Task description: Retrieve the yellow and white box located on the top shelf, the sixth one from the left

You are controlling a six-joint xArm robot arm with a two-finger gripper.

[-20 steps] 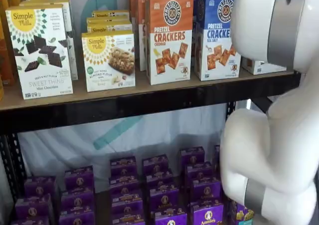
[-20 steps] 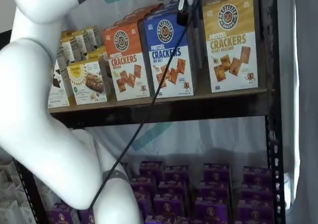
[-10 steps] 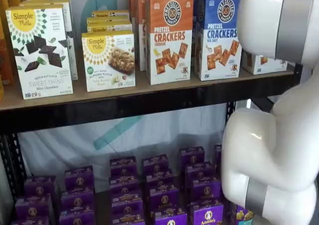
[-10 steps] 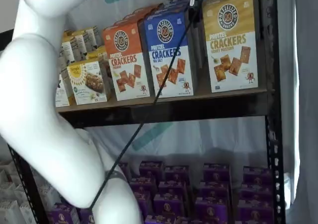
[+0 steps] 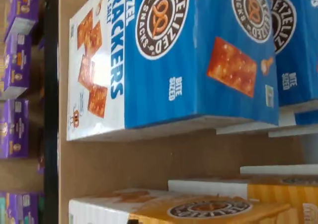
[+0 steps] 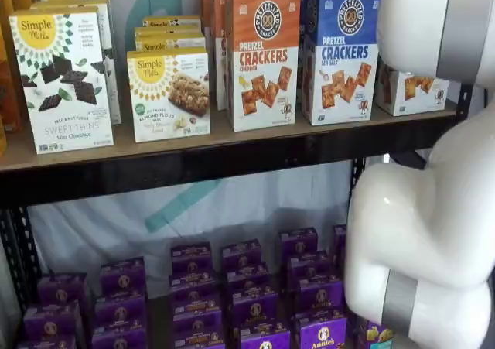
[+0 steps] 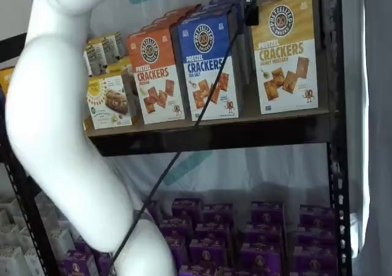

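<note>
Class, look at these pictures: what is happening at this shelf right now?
A white robot arm is reaching up toward the top shelf, where cracker cartons stand in a row. The yellow and white box stands at the right end, upright and untouched, beside a blue carton. The wrist view looks onto the blue carton with the yellow one next to it. The gripper's black tip shows at the top of one shelf view, and nothing has been lifted yet.

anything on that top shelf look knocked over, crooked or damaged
Nothing stands out. On the top shelf the yellow and white box, the blue-topped cracker box and the orange-topped one all stand upright, facing forward, with no visible dents or spills.
</note>
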